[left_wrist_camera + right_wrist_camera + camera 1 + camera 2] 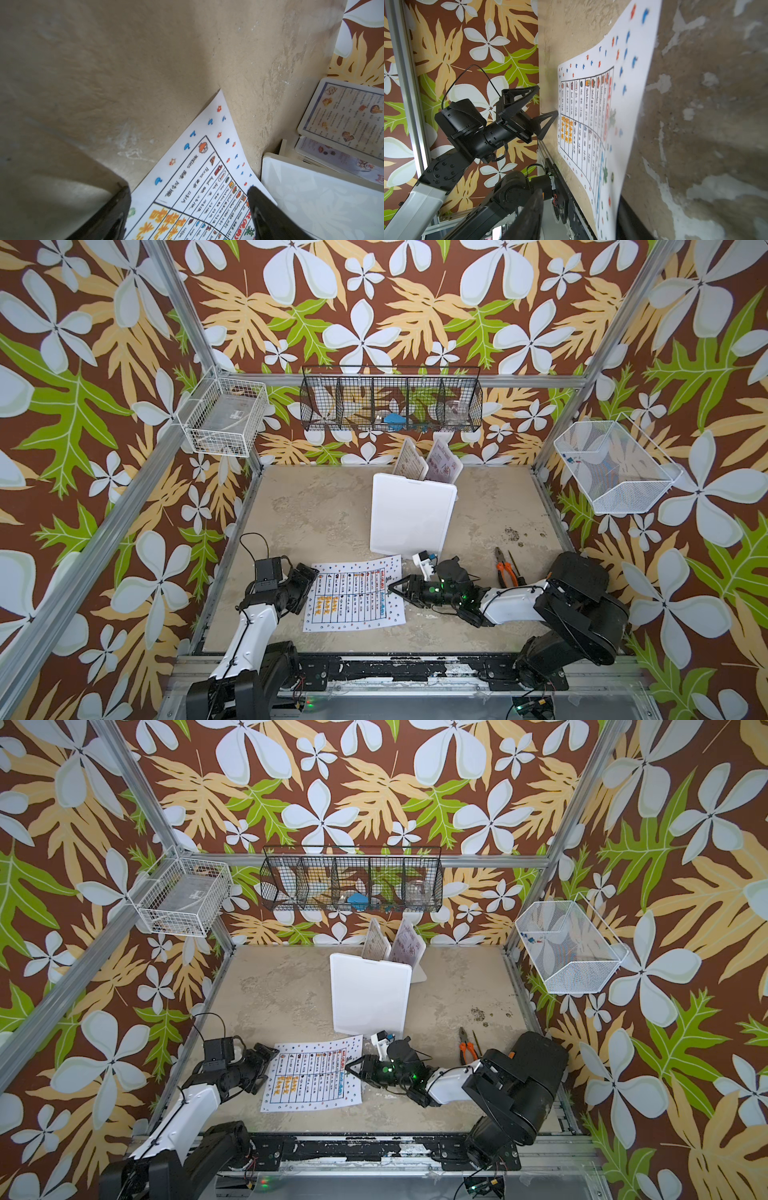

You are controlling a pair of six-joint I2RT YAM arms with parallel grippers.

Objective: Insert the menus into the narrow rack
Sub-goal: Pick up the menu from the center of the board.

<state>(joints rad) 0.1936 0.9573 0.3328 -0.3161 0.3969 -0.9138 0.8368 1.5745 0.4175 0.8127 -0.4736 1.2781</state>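
The large white menu (pixel 353 599) with a dotted border and a table lies flat near the table's front, seen in both top views. My right gripper (pixel 391 588) is at its right edge. In the right wrist view that edge (pixel 616 145) curls up between the jaws, one finger under it and the other well apart, so the gripper (pixel 579 207) is open. My left gripper (pixel 312 589) stands open at the sheet's left edge, straddling a corner (pixel 187 189). The white narrow rack (pixel 411 514) stands farther back. A dark-bordered menu (pixel 409 460) and a pinkish menu (pixel 444 464) stand upright in it.
Orange-handled pliers (pixel 505 572) lie right of the right gripper, and a small white camera mount sits on my right arm's wrist. Wire baskets hang on the walls: white (pixel 224 418), black (pixel 390 400), white (pixel 615 468). The table's front rail (pixel 395 668) is close behind the arms.
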